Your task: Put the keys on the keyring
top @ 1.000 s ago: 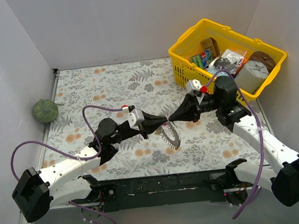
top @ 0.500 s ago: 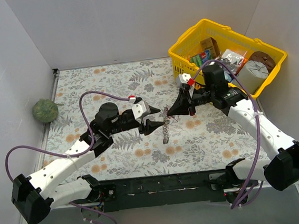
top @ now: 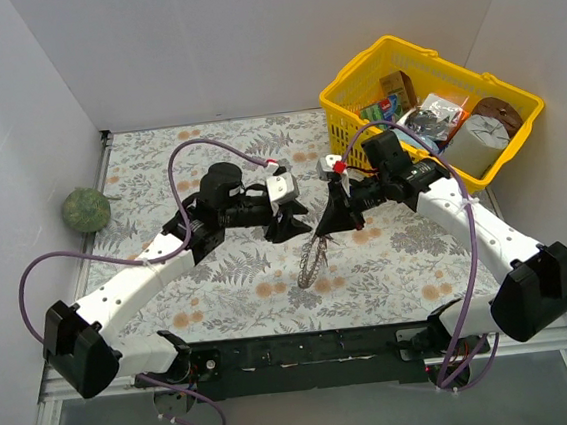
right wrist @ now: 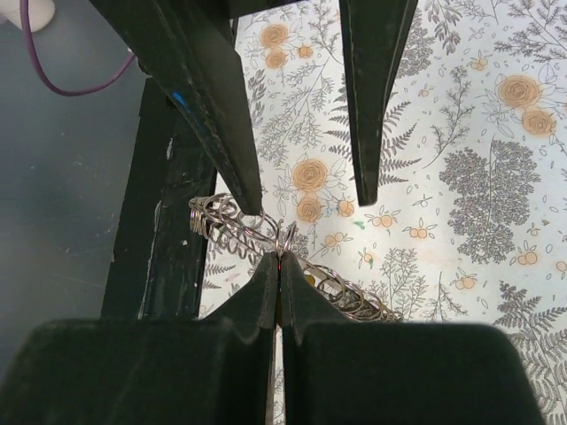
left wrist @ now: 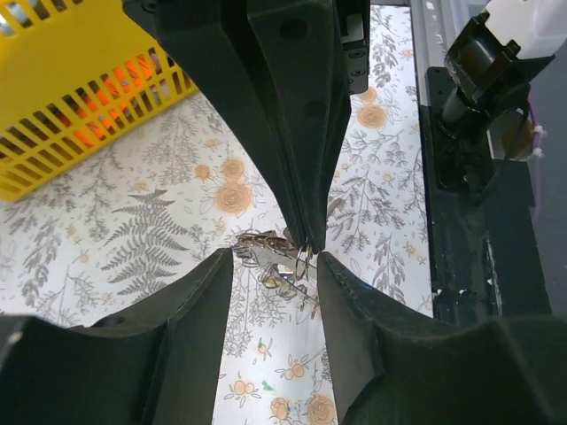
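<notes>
Our left end effector [left wrist: 275, 266] has just let go and now stands spread around the keyring [top: 311, 261]. The keyring hangs over the middle of the desk [top: 159, 174], pinched only by our right end effector [right wrist: 279, 258]. We judge the left is about to grip the keyring again.

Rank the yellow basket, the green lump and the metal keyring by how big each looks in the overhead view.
1. yellow basket, clearly largest.
2. green lump.
3. keyring: about as long as the lump but narrower, seen tilted and held off the table, so this pair is unsure.
</notes>
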You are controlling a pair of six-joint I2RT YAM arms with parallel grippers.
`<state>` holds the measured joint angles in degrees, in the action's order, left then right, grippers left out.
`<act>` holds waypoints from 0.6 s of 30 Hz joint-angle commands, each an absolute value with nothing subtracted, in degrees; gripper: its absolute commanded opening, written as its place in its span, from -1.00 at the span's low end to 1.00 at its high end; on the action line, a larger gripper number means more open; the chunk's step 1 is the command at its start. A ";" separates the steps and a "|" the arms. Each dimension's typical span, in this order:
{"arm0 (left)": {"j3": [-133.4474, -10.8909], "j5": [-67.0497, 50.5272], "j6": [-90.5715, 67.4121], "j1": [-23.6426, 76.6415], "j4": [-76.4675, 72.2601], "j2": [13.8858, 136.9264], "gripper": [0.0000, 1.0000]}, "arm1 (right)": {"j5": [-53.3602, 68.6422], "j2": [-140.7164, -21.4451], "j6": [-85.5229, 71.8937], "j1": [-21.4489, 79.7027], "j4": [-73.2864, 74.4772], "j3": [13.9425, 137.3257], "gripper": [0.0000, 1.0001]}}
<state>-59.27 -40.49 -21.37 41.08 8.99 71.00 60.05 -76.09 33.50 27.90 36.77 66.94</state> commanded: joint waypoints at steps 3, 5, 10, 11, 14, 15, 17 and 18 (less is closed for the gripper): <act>-63.81 -48.07 -18.02 40.78 15.47 74.53 -0.29 | 62.05 -75.41 34.98 28.48 36.83 68.82 -0.97; -64.16 -49.65 -17.75 40.78 15.99 75.23 -0.33 | 61.96 -75.50 34.98 28.48 36.74 68.64 -0.97; -65.04 -50.45 -17.49 40.78 17.14 76.46 -0.51 | 62.14 -75.41 34.81 28.48 36.30 68.47 -0.97; -65.04 -50.01 -17.40 40.69 17.14 76.64 -0.52 | 62.05 -75.50 34.80 28.48 36.39 68.38 -0.97; -64.95 -49.13 -16.96 40.78 17.14 76.73 -0.64 | 62.05 -75.32 34.63 28.48 36.12 68.20 -0.97; -64.95 -49.13 -16.96 40.78 17.05 76.82 -0.70 | 61.96 -75.41 34.54 28.48 36.12 68.29 -0.97; -64.95 -49.13 -16.96 40.78 16.79 76.73 -0.88 | 62.05 -75.23 34.54 28.48 36.04 68.20 -0.97; -64.95 -48.87 -16.96 40.78 16.79 76.64 -0.94 | 62.05 -75.23 34.54 28.48 36.04 68.20 -0.97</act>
